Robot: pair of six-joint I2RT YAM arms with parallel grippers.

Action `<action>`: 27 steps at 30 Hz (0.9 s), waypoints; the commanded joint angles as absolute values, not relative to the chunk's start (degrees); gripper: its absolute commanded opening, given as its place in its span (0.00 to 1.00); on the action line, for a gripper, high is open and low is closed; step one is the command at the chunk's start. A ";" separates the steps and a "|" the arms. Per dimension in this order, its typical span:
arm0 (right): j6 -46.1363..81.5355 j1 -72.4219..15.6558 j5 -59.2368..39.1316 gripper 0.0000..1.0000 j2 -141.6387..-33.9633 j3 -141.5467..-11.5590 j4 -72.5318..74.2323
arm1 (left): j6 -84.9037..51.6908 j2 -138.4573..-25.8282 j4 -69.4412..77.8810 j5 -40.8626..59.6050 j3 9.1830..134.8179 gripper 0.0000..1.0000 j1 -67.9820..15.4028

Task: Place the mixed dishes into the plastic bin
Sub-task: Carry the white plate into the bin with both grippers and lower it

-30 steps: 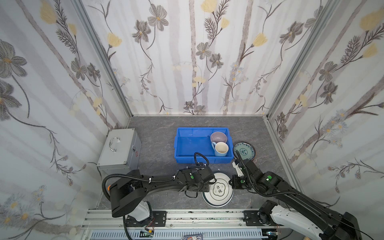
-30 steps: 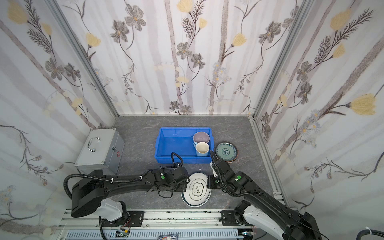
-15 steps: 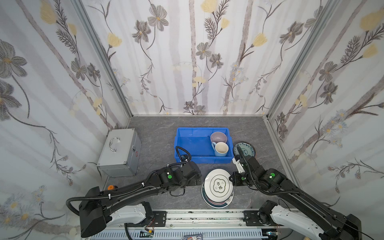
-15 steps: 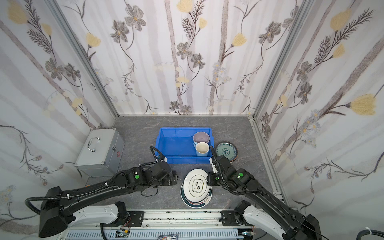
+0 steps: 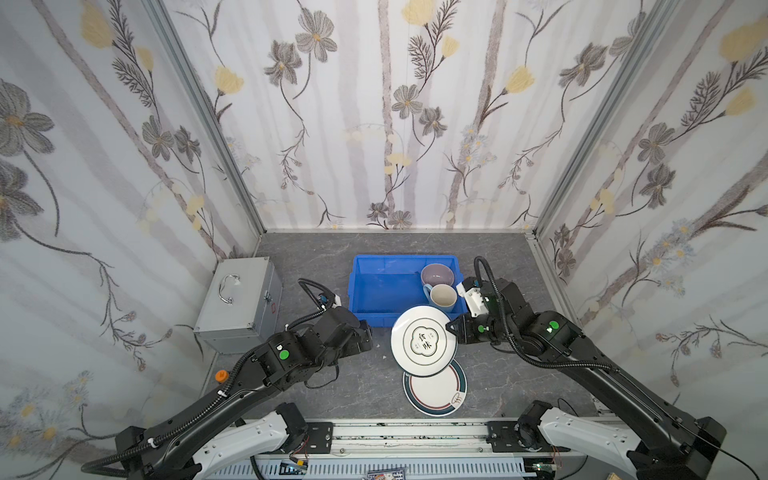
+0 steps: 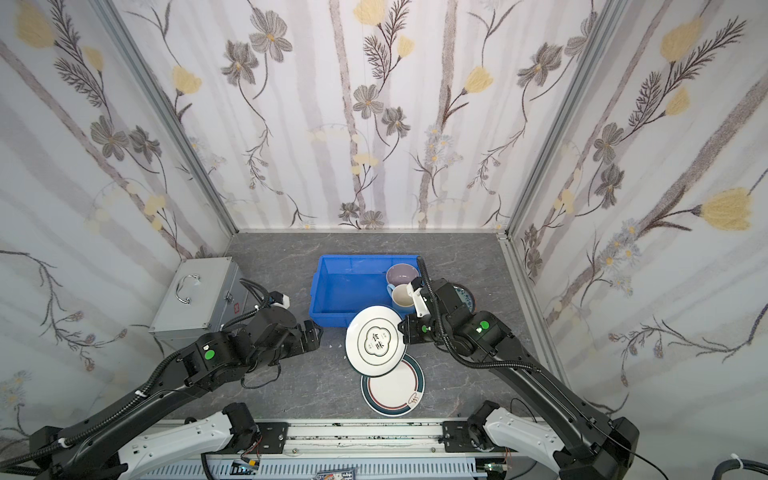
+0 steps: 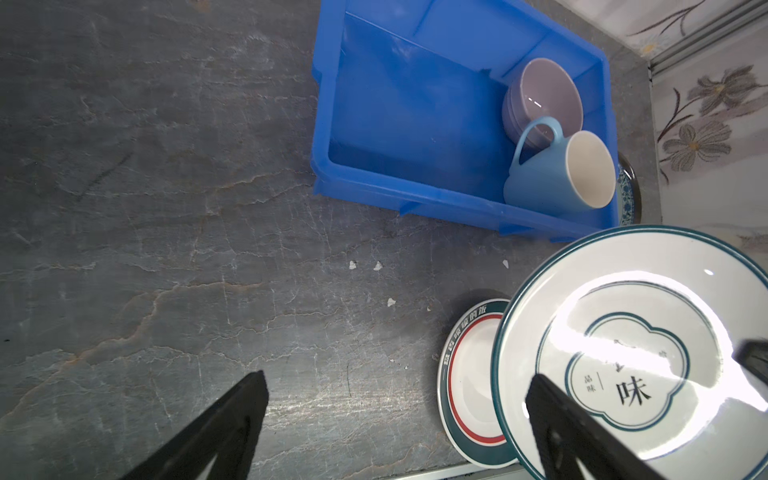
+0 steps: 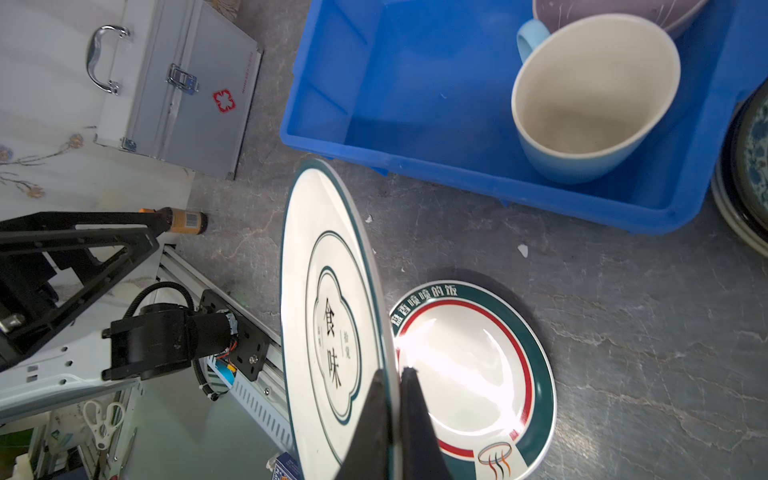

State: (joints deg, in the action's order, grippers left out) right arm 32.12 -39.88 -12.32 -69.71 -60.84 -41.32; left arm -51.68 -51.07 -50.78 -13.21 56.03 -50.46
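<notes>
- The ringed plate [image 5: 436, 390] lies flat on the tabletop [image 5: 332, 249], nearest the robot and not yet binned.
- Just above it, overlapping it in both top views, hangs the white plate [image 5: 424, 340]. The right jaws are clamped on its rim (a thin pinch at 1 edge only). It is tilted, with its far edge at the near wall of the blue bin [image 5: 386, 286].
- The left jaws stand wide apart and empty over bare tabletop, near the bin's near left corner.
- The bin holds 2 things, a mug [image 5: 442, 297] and a bowl [image 5: 437, 274], both at its right wall. Its left half is bare.
- My judgement: lift the white plate over the near wall, swing it into that bare half clear of the mug, and level it low. Only then part the jaws, since a rim-held plate may pivot or slip.
- A patterned plate [image 6: 467, 295] waits just beside the bin's right wall.
</notes>
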 commanded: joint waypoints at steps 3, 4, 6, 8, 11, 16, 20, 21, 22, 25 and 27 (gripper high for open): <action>28.77 -38.78 -12.73 0.07 -78.60 -69.32 -38.25 | -44.49 -53.75 -53.89 -10.57 61.33 1.00 -44.35; 28.22 -38.40 -12.99 0.07 -80.42 -71.02 -37.96 | -43.42 -54.61 -53.81 -9.79 62.29 1.00 -43.08; 27.26 -37.51 -13.39 0.07 -85.07 -75.30 -37.56 | -41.13 -56.72 -53.64 -7.68 64.43 1.00 -39.79; 26.39 -36.42 -14.04 0.06 -89.71 -79.46 -37.10 | -39.02 -58.84 -53.32 -5.45 66.24 1.00 -36.46; 25.48 -34.75 -15.14 0.06 -98.08 -86.38 -37.03 | -35.86 -62.12 -51.91 -1.17 68.47 1.00 -30.71; 24.98 -32.68 -16.48 0.05 -110.56 -97.95 -37.68 | -31.50 -68.27 -47.86 6.12 71.86 1.00 -23.07; 24.40 -31.83 -16.84 0.04 -120.49 -107.64 -39.98 | -27.96 -74.55 -46.25 8.53 75.98 1.00 -19.80; 24.19 -31.65 -17.11 0.05 -122.95 -110.42 -40.68 | -27.10 -76.10 -46.00 9.14 77.15 1.00 -19.04; 24.15 -31.55 -17.22 0.05 -124.96 -112.56 -41.46 | -26.58 -77.35 -46.04 9.67 78.20 1.00 -18.48; 24.08 -31.30 -17.66 0.04 -130.01 -117.96 -43.17 | -24.82 -80.99 -45.97 11.24 81.32 1.00 -16.67; 24.04 -31.11 -18.01 0.04 -131.87 -118.73 -43.01 | -23.94 -82.53 -45.97 11.65 82.84 1.00 -15.81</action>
State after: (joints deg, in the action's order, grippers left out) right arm 24.67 -31.31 -15.81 -130.19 -117.12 -42.76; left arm -26.89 -81.21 -46.83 9.32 81.14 -16.60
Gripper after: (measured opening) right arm 0.065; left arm 0.997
